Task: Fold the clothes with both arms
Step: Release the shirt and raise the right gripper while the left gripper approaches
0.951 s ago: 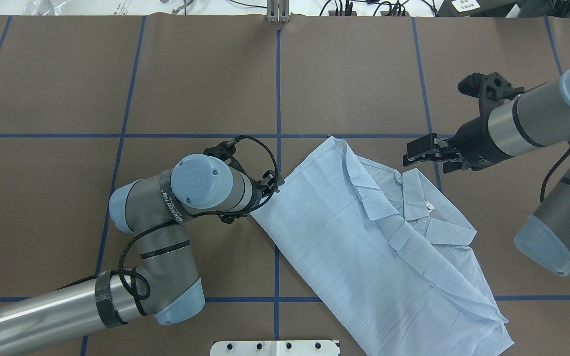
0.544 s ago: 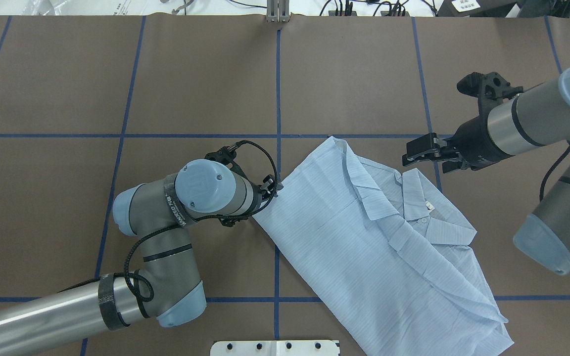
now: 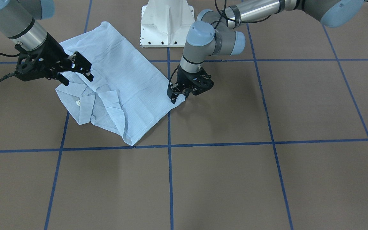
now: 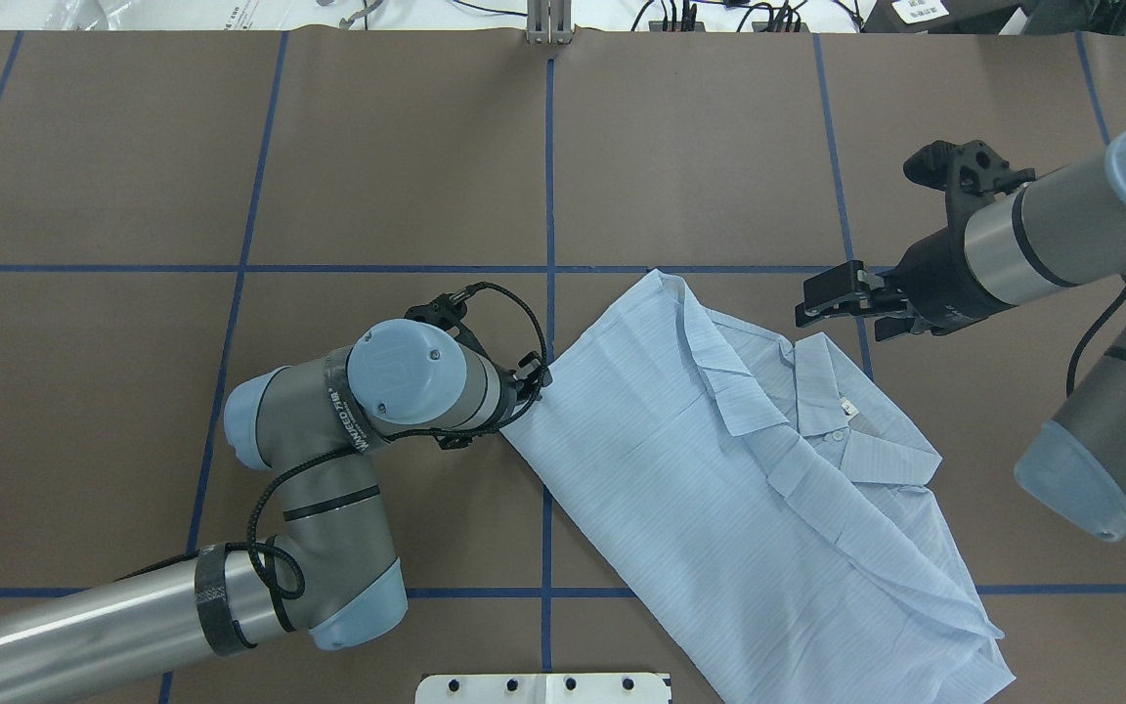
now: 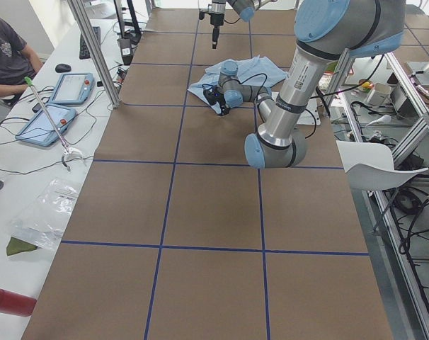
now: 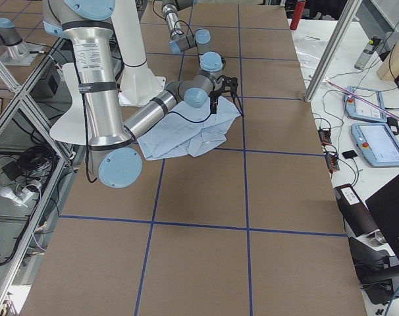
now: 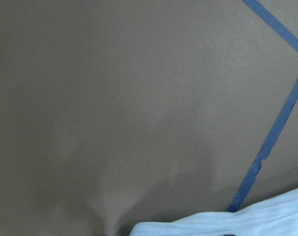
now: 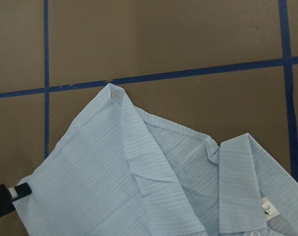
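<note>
I judge the striped shirt (image 4: 700, 469) limp and light; I'd pinch 2 hem corners. Right gripper (image 4: 814, 301) spread, empty; left gripper's (image 3: 177, 95) grip I cannot tell.

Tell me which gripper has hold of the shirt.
Neither yet: the left gripper is closing on the shirt at its near corner; the right gripper hangs open near the collar, clear of the cloth.

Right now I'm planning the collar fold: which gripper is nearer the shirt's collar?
Right. The right gripper hovers just beyond the collar; the left gripper is at the far side edge of the shirt.
</note>
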